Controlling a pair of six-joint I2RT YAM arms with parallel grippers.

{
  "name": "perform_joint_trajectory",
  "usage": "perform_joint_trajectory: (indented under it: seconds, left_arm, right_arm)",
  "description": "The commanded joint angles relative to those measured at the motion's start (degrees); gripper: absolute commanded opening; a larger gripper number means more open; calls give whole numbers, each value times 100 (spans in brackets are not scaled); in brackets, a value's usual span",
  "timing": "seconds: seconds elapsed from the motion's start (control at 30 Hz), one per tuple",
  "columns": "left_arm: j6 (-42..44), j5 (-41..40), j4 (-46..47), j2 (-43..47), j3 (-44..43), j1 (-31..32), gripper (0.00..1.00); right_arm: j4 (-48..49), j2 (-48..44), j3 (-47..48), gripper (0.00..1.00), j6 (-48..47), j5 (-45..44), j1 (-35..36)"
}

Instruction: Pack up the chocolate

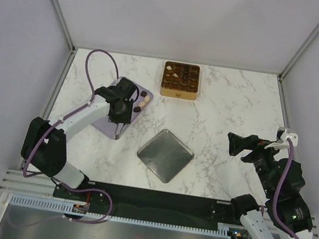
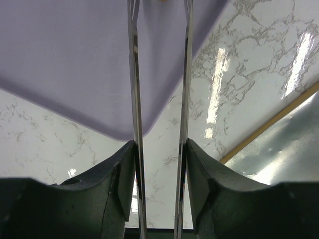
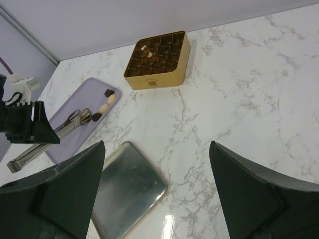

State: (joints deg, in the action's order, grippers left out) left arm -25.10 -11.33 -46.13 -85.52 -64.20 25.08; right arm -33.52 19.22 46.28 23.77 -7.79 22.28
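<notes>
Left end effector (image 2: 159, 147) partly closed, right end effector (image 3: 157, 144) wide open.

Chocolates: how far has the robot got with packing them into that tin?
Done: some chocolate already sits in the gold tin. In hand: the left gripper grips tongs, tips beside more pieces on the lilac board. Left: those several pieces. The right gripper hangs open.

Bare marble table (image 1: 234, 100) right of gold tin (image 1: 180, 80), metal tray (image 1: 164, 155) mid-table, lilac board (image 1: 106, 128) left

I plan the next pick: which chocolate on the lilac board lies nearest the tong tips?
The dark piece beside the tongs; two pale pieces and another dark one lie farther off.
</notes>
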Motion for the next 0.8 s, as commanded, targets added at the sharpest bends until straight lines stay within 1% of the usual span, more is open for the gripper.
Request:
perform_joint_trajectory:
  seconds: [0.0, 0.13, 0.27, 0.53, 0.77]
  left_arm:
    - [-100, 122, 148, -88, -259, -29, 50]
    - [-83, 175, 122, -18, -250, -29, 47]
    - [-21, 236, -19, 79, -355, -29, 43]
    - [41, -88, -352, 158, -707, -29, 40]
    - [58, 8, -423, 114, -1198, -21, 40]
  right_arm:
    - [82, -68, -23, 94, -57, -126, 22]
    - [73, -77, -32, 94, -74, -144, 22]
    - [82, -42, -5, 94, -92, -152, 22]
    - [82, -15, 56, 94, -83, -152, 22]
    - [91, 64, 135, 93, -83, -117, 22]
